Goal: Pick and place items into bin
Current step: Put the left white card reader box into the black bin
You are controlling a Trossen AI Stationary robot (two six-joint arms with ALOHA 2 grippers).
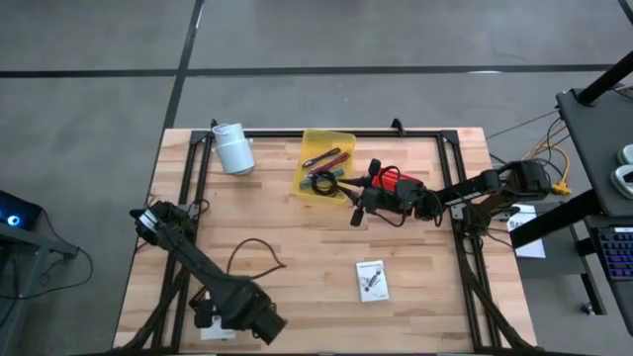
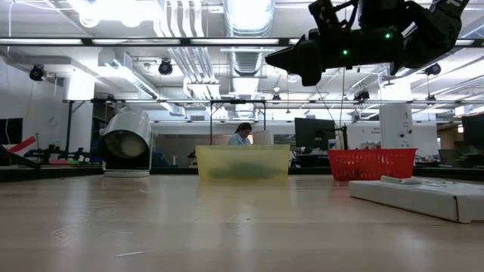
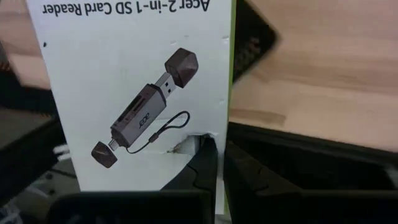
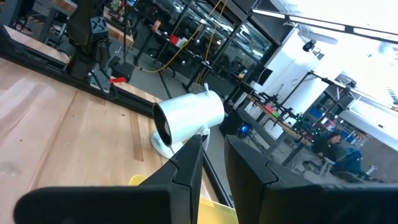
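White box point(image 3: 134, 93): fills the left wrist view right in front of the left pincer point(image 1: 211, 318), printed with a card reader picture; in the high view it shows pale under that pincer at the table's near left edge.
Left pincer: raised above the near left corner of the table point(image 1: 297, 267); its dark fingers point(image 3: 205, 165) sit close together against the box's lower edge, but whether they pinch it I cannot tell.
Black cable point(image 1: 255, 255): the left arm's own, looping above the wood, just beyond the left pincer toward the table's middle.
White cup point(image 1: 233, 148): lying on its side at the far edge, well apart from both pincers; the right wrist view looks into its open mouth.
Yellow bin point(image 1: 327, 163): at the far middle, just left of the right pincer point(image 1: 360, 206); red and dark sticks and a coiled cable lie in it.
Right pincer: raised above the table beside the bin's near right corner, fingers point(image 4: 186, 165) spread with a narrow gap, pinching nothing.
Red basket point(image 1: 394, 182): just behind the right pincer.
White card point(image 1: 372, 280): flat on the wood, nearer the front than the right pincer and apart from it.
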